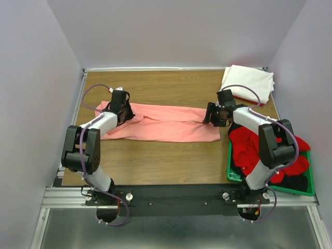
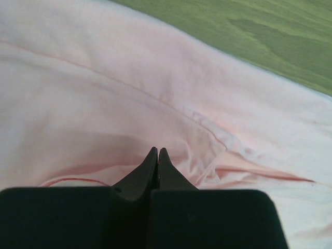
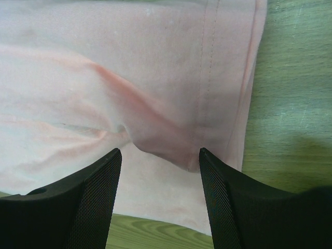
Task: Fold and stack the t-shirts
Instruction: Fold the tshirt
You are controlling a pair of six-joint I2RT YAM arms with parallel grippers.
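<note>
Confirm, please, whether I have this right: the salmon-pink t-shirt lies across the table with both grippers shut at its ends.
Not quite: only the left gripper is shut. The right gripper is open, its jaws apart over the hem of the salmon-pink t-shirt, as the right wrist view shows. The shirt does lie across the table.

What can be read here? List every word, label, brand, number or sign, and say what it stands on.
None can be read.
The salmon-pink t-shirt, the folded white t-shirt, the red t-shirts and the green crate show no print or label.
</note>
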